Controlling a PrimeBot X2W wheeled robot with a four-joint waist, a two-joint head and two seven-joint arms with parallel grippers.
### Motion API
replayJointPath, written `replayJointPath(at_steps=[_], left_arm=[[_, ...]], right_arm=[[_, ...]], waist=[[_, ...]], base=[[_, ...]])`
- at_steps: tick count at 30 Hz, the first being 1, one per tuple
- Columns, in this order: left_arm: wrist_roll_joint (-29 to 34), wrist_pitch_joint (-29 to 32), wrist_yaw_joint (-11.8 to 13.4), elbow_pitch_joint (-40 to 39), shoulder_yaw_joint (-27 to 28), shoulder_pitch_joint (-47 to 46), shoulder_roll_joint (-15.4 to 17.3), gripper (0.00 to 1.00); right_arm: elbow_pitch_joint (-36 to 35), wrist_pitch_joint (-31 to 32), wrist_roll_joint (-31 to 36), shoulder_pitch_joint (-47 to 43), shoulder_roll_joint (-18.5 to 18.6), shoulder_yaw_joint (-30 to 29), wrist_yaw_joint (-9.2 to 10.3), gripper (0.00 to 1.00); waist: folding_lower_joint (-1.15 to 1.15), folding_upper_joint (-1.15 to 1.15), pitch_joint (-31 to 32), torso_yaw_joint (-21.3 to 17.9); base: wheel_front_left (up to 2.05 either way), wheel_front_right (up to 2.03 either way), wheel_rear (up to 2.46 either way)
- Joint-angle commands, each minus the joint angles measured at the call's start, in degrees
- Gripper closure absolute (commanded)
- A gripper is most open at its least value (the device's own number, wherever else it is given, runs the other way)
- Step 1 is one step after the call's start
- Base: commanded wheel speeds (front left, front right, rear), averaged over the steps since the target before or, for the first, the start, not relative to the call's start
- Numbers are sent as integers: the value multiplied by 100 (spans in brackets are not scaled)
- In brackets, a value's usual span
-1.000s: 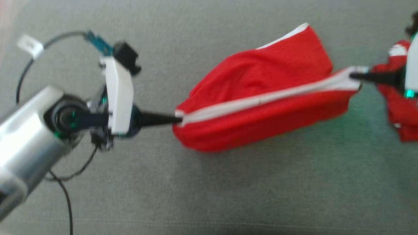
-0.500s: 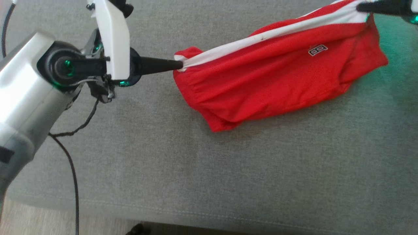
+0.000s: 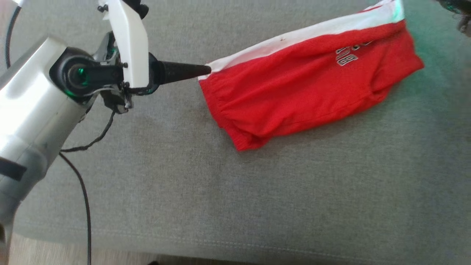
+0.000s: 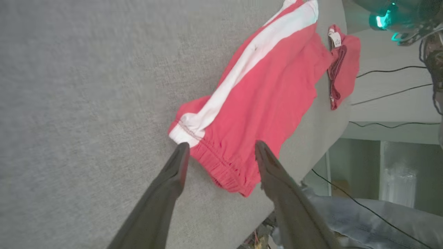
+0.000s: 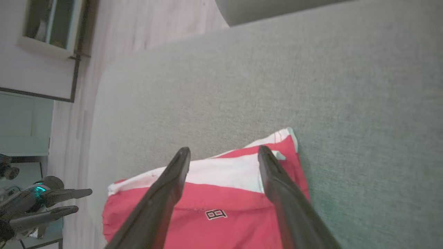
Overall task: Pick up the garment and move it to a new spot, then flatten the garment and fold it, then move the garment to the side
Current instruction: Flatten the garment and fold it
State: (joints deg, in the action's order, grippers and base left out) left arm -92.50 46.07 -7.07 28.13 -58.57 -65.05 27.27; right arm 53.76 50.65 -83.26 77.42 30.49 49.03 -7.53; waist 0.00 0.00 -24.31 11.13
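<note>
The garment (image 3: pixel 309 88), red shorts with a white side stripe and a small logo, lies spread on the grey cushion (image 3: pixel 257 191). My left gripper (image 3: pixel 206 69) points at its waistband corner from the left; in the left wrist view its jaws stand open (image 4: pixel 221 150) with the gathered waistband (image 4: pixel 225 166) just beyond the tips. My right gripper (image 5: pixel 223 154) is open above the far end of the white stripe (image 5: pixel 225 173), gripping nothing. A dark piece of the right arm (image 3: pixel 456 9) shows at the head view's top right corner.
A second red cloth (image 4: pixel 342 65) lies on the cushion to the right of the garment. Black cables (image 3: pixel 82 191) trail off the left arm. The cushion's front edge (image 3: pixel 235 246) runs along the bottom, with floor (image 3: pixel 55 254) below. Bare grey cushion spreads in front of the garment.
Both grippers have opened and let go of the white stripe. The garment has dropped flat onto the cushion, and the right gripper has drawn back toward the top right.
</note>
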Motion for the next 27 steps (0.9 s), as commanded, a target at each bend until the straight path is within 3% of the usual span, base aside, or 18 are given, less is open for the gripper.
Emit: replayJointPath(at_steps=[1,4,9,11,12,16,18,23,27], left_arm=[[188,-208,-34,-121,275,-255,351,0],[698,-905,-38,-397,274,-182,517,0],[1927,-2937,63,-499,351,176,722,0],[2300,-3786,363,-538,444,419,709,0],[2300,-3786,363,-538,444,419,709,0],[2903,-5370,1134,-755,644,1021,673,0],[3122,-5875,1544,-889,727,1381,645,0],[3766,-6101,2376,-1537,1449,2325,333,0],[4508,-6105,2578,-2177,2195,3378,-100,0]], right_arm=[[-305,-231,-61,-183,-13,-126,4,0],[-914,-1068,-95,-532,80,-351,4,0],[-2129,-3142,296,-1412,329,-610,4,0],[-2440,-3944,503,-1787,407,-674,4,0],[-2440,-3944,503,-1787,407,-674,4,0],[-2471,-5176,789,-2493,354,-789,4,0],[-2311,-5672,937,-2786,275,-832,4,0],[-1725,-5922,1172,-3235,87,-690,4,0],[-987,-5643,1418,-3122,16,-497,4,0]], waist=[[0,0,236,-74],[0,0,498,-141],[0,0,901,-221],[0,0,1017,-232],[0,0,1017,-232],[0,0,1196,-241],[0,0,1274,-215],[0,0,1325,-76],[0,0,1272,108]], base=[[0,0,0],[0,0,0],[0,0,0],[0,0,0],[0,0,0],[0,0,0],[0,0,0],[0,0,0],[0,0,0]])
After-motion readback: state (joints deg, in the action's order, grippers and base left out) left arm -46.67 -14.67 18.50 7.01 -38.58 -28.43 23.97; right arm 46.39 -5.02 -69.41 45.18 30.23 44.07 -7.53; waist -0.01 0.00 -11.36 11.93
